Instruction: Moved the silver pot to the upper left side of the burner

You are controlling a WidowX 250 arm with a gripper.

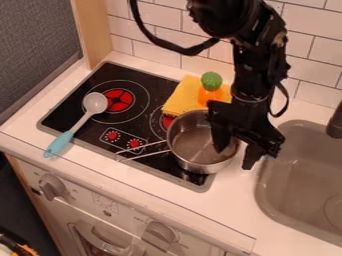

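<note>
Silver pot point(194, 141) | likely light, stiff, slick | your claw point(234, 158) stands wide, astride its wall near four o'clock | pinch there squarely

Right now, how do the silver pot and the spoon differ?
The pot is bare silver, while the spoon has a light-blue handle and a pale grey bowl. The pot's handle is two thin rods; the spoon's is solid. The gripper is at the pot, away from the spoon. Both handles point toward the picture's lower left.

The spoon point(95, 103) is pale grey with a turquoise handle point(59, 144); 2 burners point(119, 100) show red.
</note>
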